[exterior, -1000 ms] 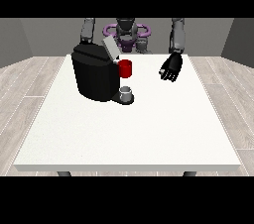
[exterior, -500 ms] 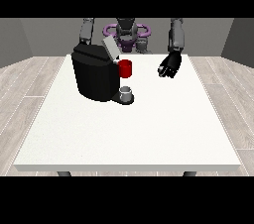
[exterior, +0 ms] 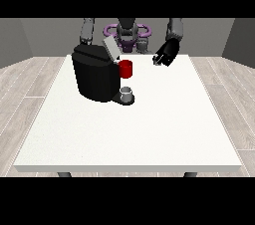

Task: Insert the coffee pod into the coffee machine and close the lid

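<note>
- The coffee machine is a black block on the far-left part of the white bench, with its front toward the view's right.
- Its lid is a pale grey flap standing open. The flap's long axis tilts up and back toward the robot, rising from the machine's top right corner.
- A red thing at the machine sits against the machine's right face, just under the raised lid.
- A grey thing stands upright on the machine's low base, directly below the red thing. I cannot tell whether it is the pod.
- The hand at the view's right hangs over the bench's far edge, well apart from the machine and to its right. Its fingers point down and toward the machine, and something small and pale shows at their tips. I cannot tell whether they grasp it.
- The other hand is hidden behind the machine; only its grey arm shows above the machine.
</note>
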